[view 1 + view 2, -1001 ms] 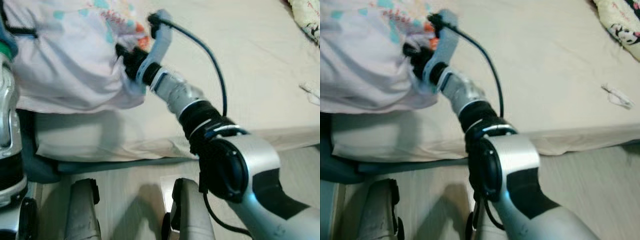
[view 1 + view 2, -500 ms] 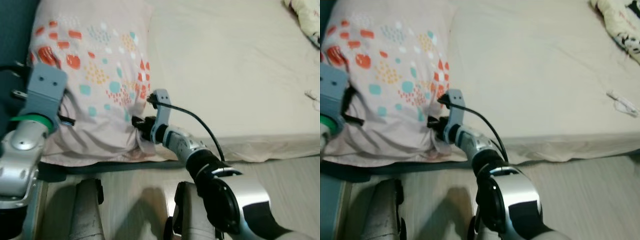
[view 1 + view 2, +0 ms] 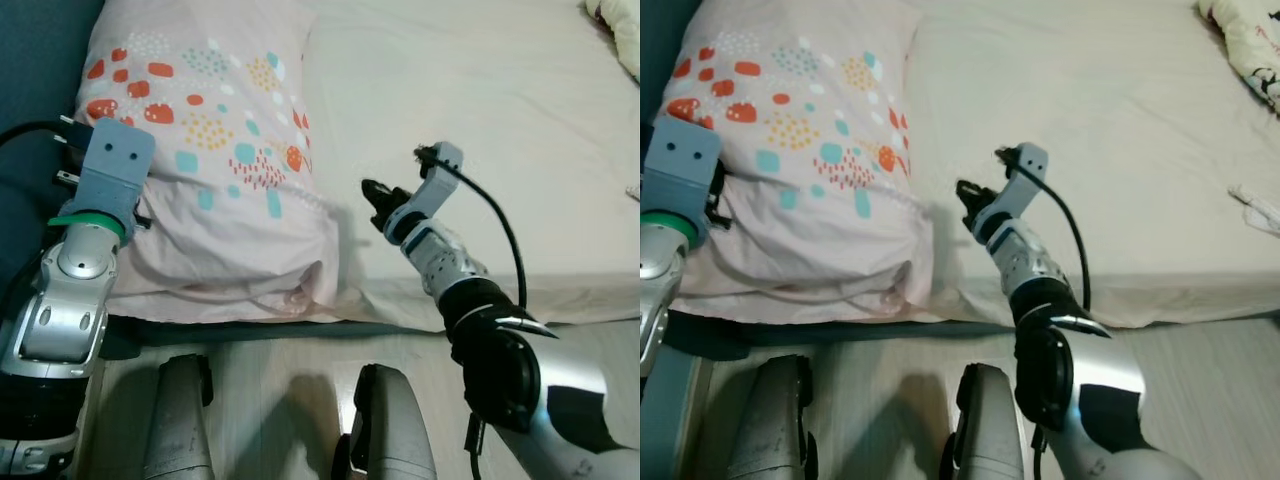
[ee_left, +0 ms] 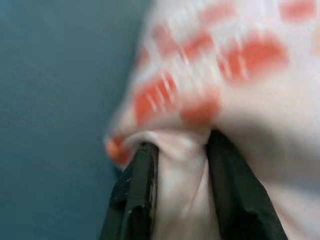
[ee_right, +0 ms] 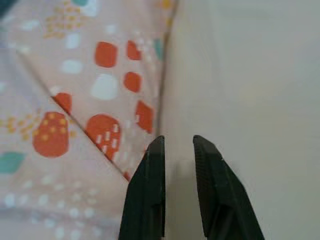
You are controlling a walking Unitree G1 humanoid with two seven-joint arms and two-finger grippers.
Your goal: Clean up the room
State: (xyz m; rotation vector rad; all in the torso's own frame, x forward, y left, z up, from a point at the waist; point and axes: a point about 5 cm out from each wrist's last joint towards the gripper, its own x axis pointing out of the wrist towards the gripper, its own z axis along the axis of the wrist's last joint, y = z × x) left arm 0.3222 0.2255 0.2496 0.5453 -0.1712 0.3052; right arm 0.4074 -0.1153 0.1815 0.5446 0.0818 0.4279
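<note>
Pinching the pillow point(image 3: 200, 170) corner, blurred up close, left gripper point(image 4: 182, 150); right gripper point(image 5: 177, 160) hovers beside it, fingers parted, empty.

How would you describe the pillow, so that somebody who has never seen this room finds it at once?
Look at the wide bed covered by a plain cream sheet. At its end on the robot's left, beside a dark teal surface, lies the pillow, with the left gripper pinching its edge. It is pale pink with red, orange and teal spots, a patterned thing on that plain sheet here.

One patterned pillow point(image 3: 200, 150), one bed point(image 3: 480, 120), two grippers: left point(image 4: 180, 165), right point(image 5: 175, 165).
</note>
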